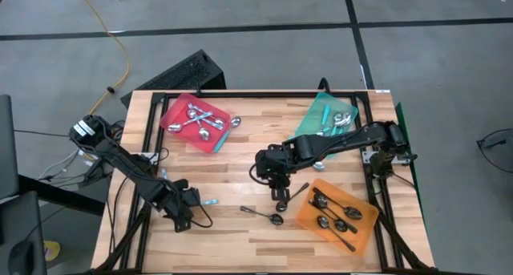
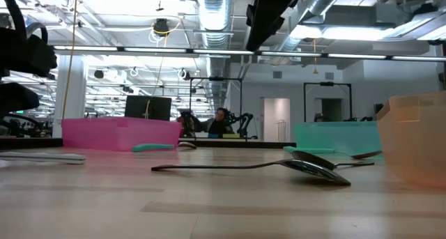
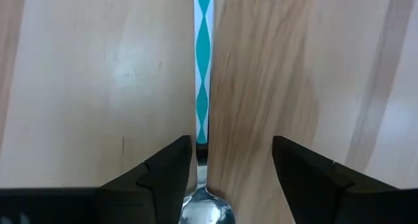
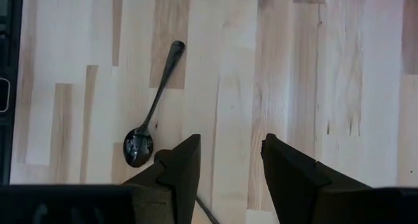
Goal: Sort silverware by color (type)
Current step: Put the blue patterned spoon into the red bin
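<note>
My left gripper (image 1: pixel 189 205) is open near the table's near-left edge. A teal-handled spoon (image 3: pixel 204 67) lies on the wood between its fingers, close beside one finger (image 3: pixel 173 168), with its silver bowl (image 3: pixel 206 214) under the gripper. My right gripper (image 1: pixel 280 181) is open above the table's middle. One black spoon (image 4: pixel 153 113) lies flat beside it, and part of the handle of a second black spoon (image 4: pixel 208 214) shows between its fingers. In the high view these two black spoons (image 1: pixel 268 216) (image 1: pixel 290 196) lie to the left of the orange tray.
A red tray (image 1: pixel 178 113) at the far left holds silver spoons. A teal tray (image 1: pixel 314 115) at the far right holds teal-handled spoons. An orange tray (image 1: pixel 365 227) at the near right holds black spoons. Bare wood lies between the trays.
</note>
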